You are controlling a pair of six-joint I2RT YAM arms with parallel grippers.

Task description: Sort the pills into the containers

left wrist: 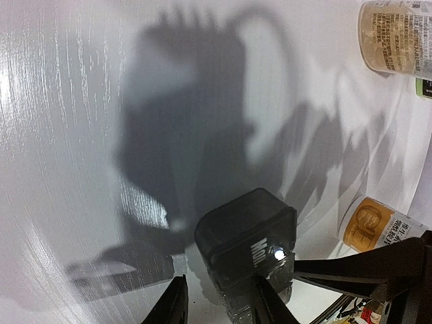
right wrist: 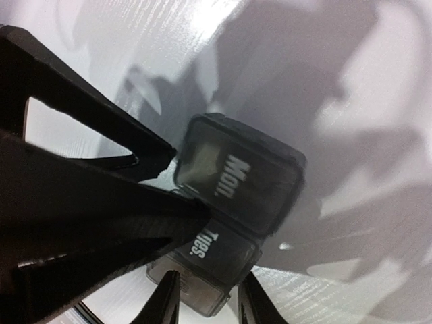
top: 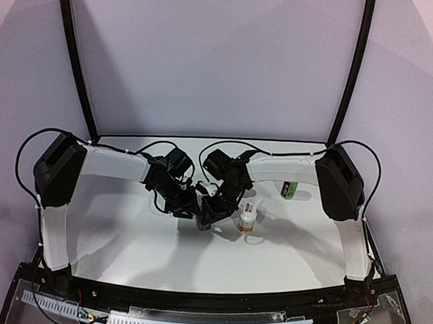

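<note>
The containers [right wrist: 236, 179] are at the middle of the tabletop [top: 128, 237], between the two arms. Whether they rest on it or are raised a little I cannot tell. The "Mon." compartment is farthest from the right wrist camera, with "Tues." next to it. The "Mon." lid looks slightly tilted against its neighbour, perhaps just lifted.

The right gripper [right wrist: 209, 280] straddles the third compartment, its fingers close on both sides and seemingly pinching it to steady the containers. The left gripper [left wrist: 219, 290] comes in from the side with its fingers narrowly apart. Its tips lie against the edge of "Mon." and the seam with "Tues.". Whether they nip the lid's lip or only touch it I cannot tell.

The step looks like opening the first lid. To do it well, the right gripper should hold firm so the containers cannot twist, while the left eases one fingertip under the lip and levers up gently. A hard push would likely slide or flip them. A bottle [top: 247, 220] stands just beside them on the right, so sideways moves should stay small. A green bottle [top: 289, 189] lies farther off.

No loose pills show. The third compartment's label and the right fingers' contact are cut off at the frame's edge. From above, both grippers cover the containers almost wholly.
</note>
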